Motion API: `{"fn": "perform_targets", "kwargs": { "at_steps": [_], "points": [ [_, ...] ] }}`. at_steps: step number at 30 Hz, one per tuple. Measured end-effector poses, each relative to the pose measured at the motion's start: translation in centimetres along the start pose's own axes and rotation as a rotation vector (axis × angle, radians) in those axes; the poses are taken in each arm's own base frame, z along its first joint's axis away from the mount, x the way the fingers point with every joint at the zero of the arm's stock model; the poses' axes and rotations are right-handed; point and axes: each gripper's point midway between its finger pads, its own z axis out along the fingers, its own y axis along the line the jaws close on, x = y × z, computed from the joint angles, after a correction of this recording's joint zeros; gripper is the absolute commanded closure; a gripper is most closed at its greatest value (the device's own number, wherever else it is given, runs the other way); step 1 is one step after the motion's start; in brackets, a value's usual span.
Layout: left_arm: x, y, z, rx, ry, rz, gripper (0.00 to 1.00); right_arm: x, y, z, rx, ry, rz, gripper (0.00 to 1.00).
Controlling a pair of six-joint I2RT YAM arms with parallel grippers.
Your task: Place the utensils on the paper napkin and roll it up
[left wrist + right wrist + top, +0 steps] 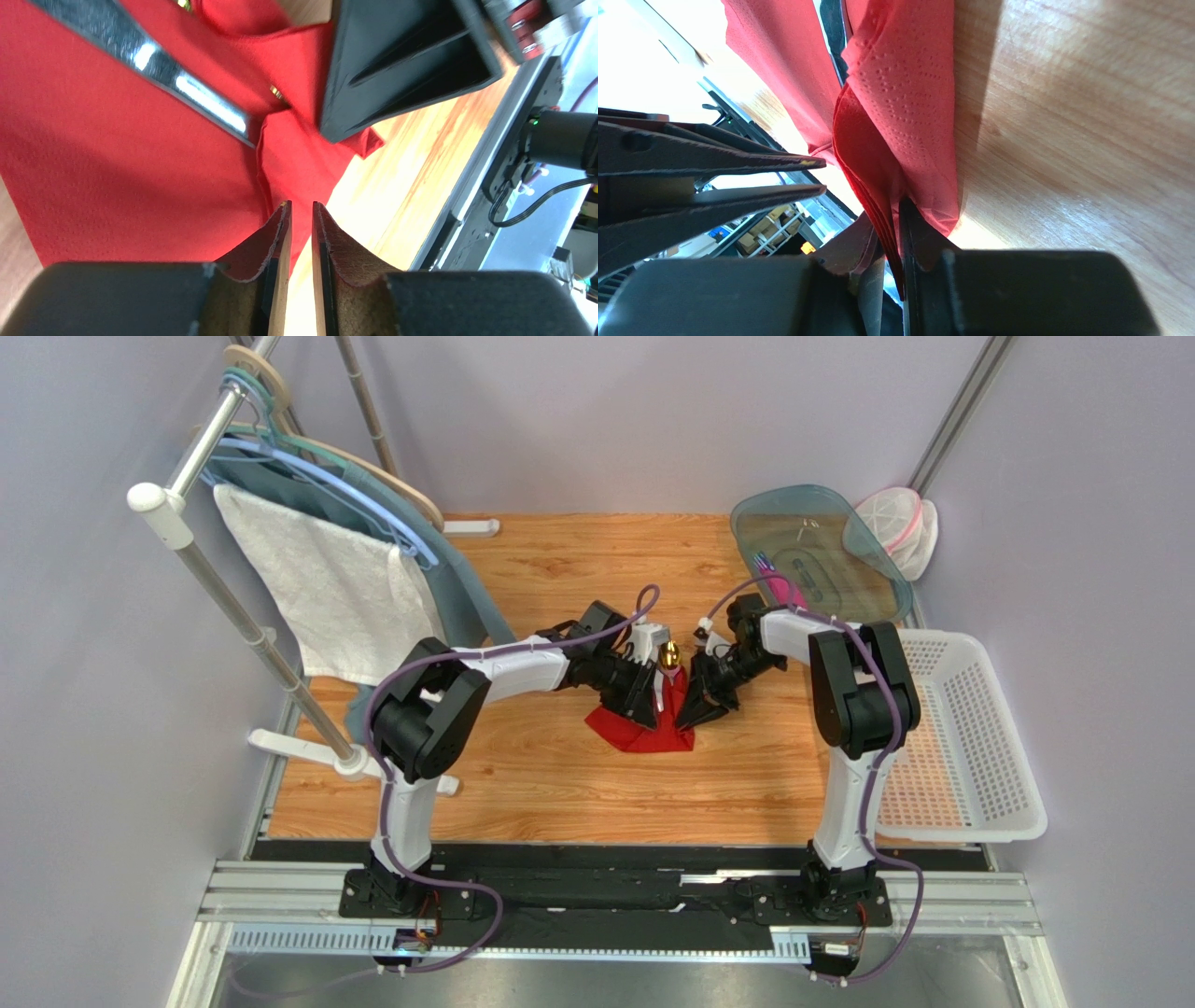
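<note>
Over the paper napkin (pixel 647 732), which lies crumpled and red at the middle of the wooden table (pixel 561 784), both arms bend inward with elbows raised and wrists dropped, so the grippers stand nose to nose above it. The left arm (pixel 526 668) reaches from the napkin's left and the right arm (pixel 856 686) from its right.

Far right of the napkin sits a white perforated basket (pixel 968 742). Far left of it a white towel (pixel 330 595) hangs on a rack. Behind and to the right of the napkin, well apart, lies a translucent teal cover (pixel 821 560).

The right gripper (pixel 892 217) is clamped on a folded edge of the napkin, with several red layers pinched and standing up off the wood. The left gripper (pixel 300 208) hovers at an edge of the napkin, its jaws a narrow slit apart with nothing seen between them.

One shiny silver utensil (pixel 175 77) lies slantwise on the napkin, its end tucked under a raised fold. The right gripper's black finger hides what lies beyond it.
</note>
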Motion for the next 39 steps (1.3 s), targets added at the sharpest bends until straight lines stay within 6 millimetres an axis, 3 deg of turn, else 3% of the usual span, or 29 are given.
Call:
{"fn": "perform_targets", "kwargs": {
  "at_steps": [13,34,39],
  "points": [
    [1.5,1.6,0.9,-0.029,0.052,-0.039,0.85,0.0,0.5,-0.1,-0.011,-0.002,0.019,0.85],
    [1.3,1.7,1.0,-0.031,0.055,-0.042,0.86,0.7,3.2,0.7,-0.045,0.024,-0.001,0.85],
    [1.3,1.7,1.0,-0.031,0.055,-0.042,0.85,0.6,2.9,1.1,-0.046,0.031,0.011,0.75]
  ]
}}
